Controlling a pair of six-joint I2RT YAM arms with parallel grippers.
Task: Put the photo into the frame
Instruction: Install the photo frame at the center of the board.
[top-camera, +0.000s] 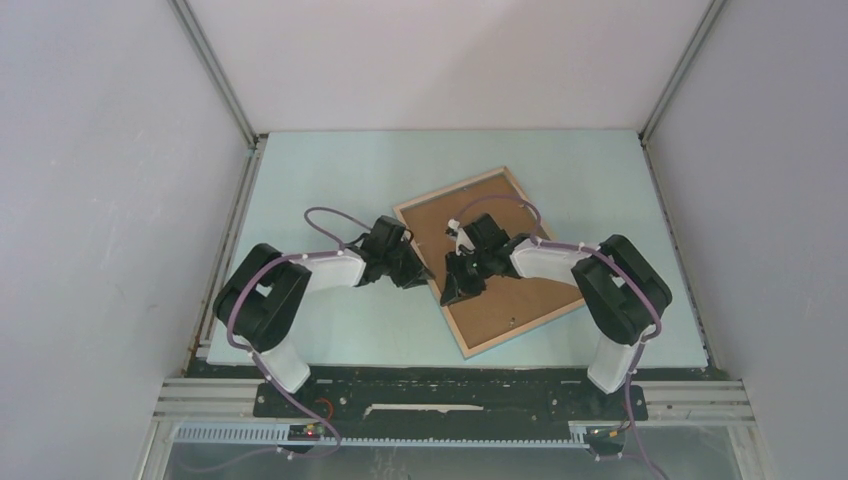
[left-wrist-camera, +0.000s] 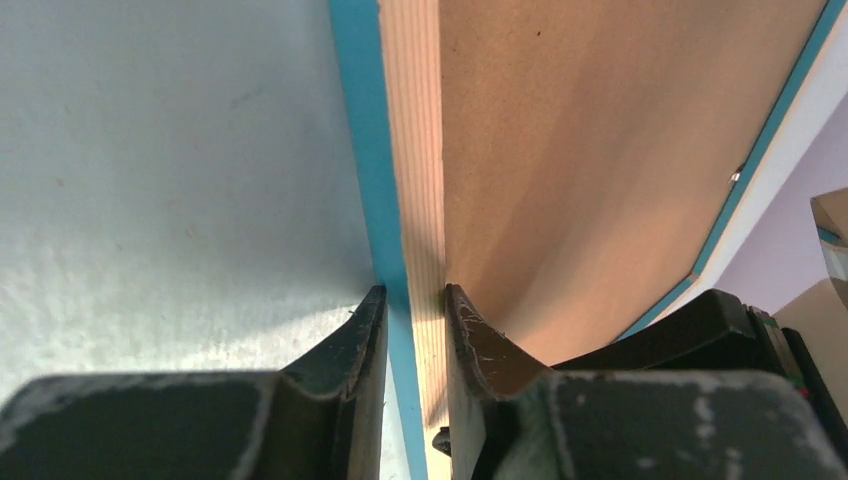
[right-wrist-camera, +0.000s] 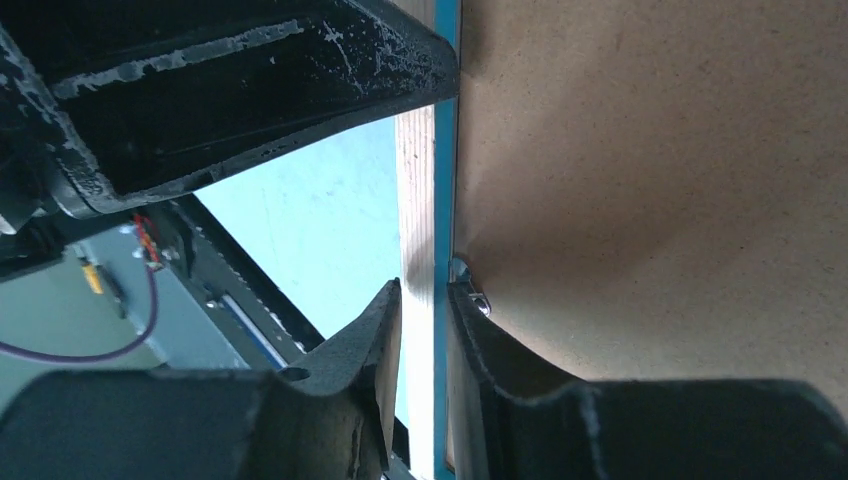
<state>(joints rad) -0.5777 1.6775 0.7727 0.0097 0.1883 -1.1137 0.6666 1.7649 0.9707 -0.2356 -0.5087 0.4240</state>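
The frame lies back-up and turned at an angle on the table, light wood rim showing and a brown backing board inside it. My left gripper is at its left rail. Seen from the left wrist, the left gripper is shut across the rail, one finger on the blue outer edge and one on the inner side. My right gripper holds the same rail a little nearer to me. The right wrist view shows that gripper shut across the frame's rail. The photo is hidden.
The pale blue table is enclosed by white walls with metal posts at the corners. A small metal tab sits on the backing board beside my right finger. The left gripper's black body is close beside the right one.
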